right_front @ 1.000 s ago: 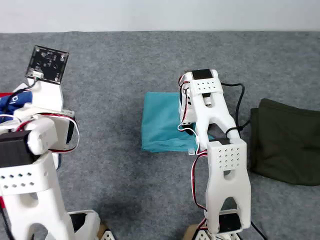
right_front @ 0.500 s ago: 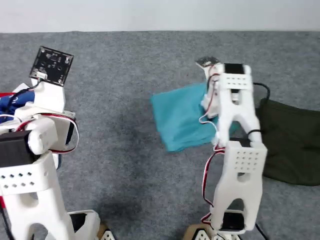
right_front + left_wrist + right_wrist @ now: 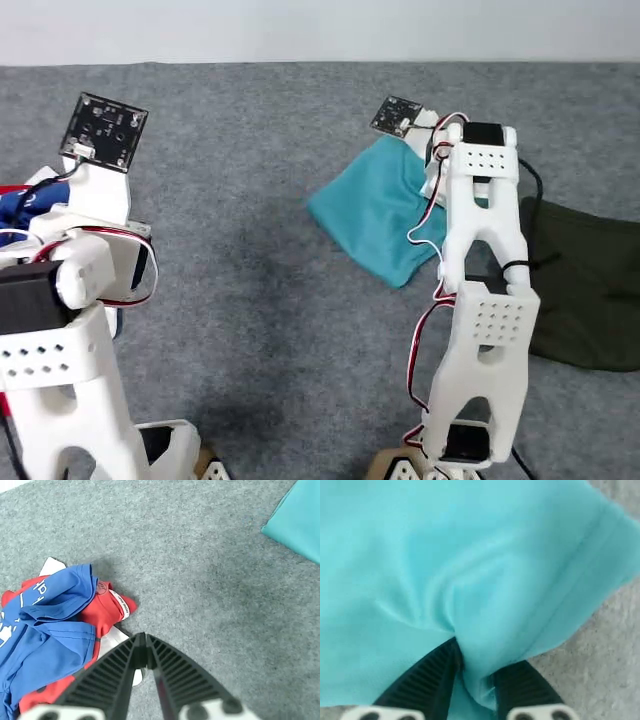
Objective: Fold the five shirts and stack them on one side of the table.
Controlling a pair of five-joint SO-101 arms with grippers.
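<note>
The right arm (image 3: 480,230) swings to the right and toward the far side of the grey table (image 3: 250,150), its gripper (image 3: 470,662) clamped on the folded teal cloth shirt (image 3: 375,215) and dragging it along. The shirt slides right, turns from square-on to a skewed diamond, and now lies closer to the folded dark green cloth shirt (image 3: 590,290).

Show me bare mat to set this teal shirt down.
Bare mat lies between the left arm and the teal shirt; the far strip by the wall is free too. Crowded: around the dark green shirt, and the blue-and-red pile by the left arm.
</note>
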